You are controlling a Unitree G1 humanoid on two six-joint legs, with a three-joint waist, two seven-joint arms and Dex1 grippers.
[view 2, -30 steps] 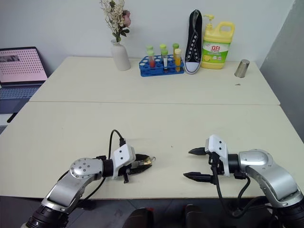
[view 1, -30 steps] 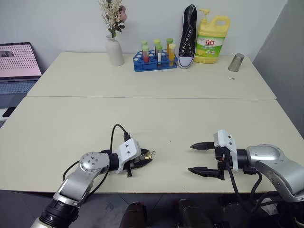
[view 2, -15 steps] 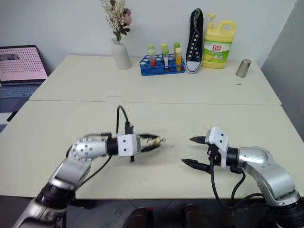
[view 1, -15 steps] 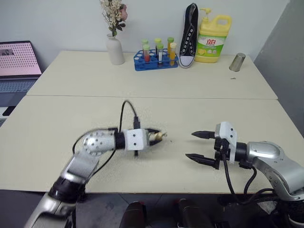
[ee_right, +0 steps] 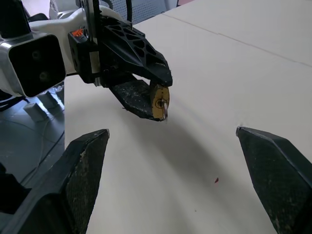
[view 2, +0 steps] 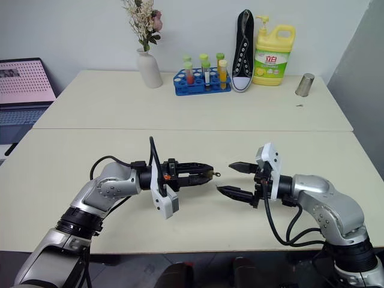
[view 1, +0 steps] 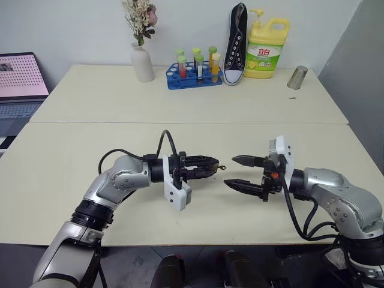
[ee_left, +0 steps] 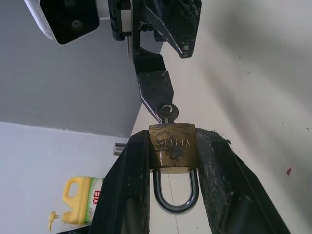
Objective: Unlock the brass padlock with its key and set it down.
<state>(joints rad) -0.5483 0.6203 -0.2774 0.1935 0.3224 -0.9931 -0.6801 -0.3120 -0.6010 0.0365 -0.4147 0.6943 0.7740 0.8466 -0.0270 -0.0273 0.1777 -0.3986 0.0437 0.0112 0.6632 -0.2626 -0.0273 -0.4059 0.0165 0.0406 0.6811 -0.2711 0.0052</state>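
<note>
Left end effector (view 1: pixel 211 166) is clamped on the brass padlock (ee_left: pixel 172 147), lifted clear of the table (view 1: pixel 72 156), fingers pinching the two narrow sides of the lock body. In the left wrist view the silver shackle (ee_left: pixel 175 195) loops back toward the left wrist, and the key (ee_left: pixel 167 111) sticks out of the lock's far face, its ringed head poking past the fingertips. So the padlock's long axis runs along the left fingers, roughly level, key end aimed straight at the right end effector (view 1: pixel 237 172). Right end effector is spread wide and holds nothing, one finger (ee_right: pixel 83 170) either side of an empty gap, pointed back at the padlock. Relative to the padlock, the right end effector sits just beyond the key end, near but apart, no contact; one right fingertip (ee_left: pixel 156 97) looks very close to the key head in the left wrist view, touching or not I cannot tell. Right arm is the one placed to take the key. Judgement: next move likely needs the right fingers closing on the key head, in line with the lock's axis, then a twist while the left grip keeps the body steady. Shackle looks seated, so not unlocked yet.
</note>
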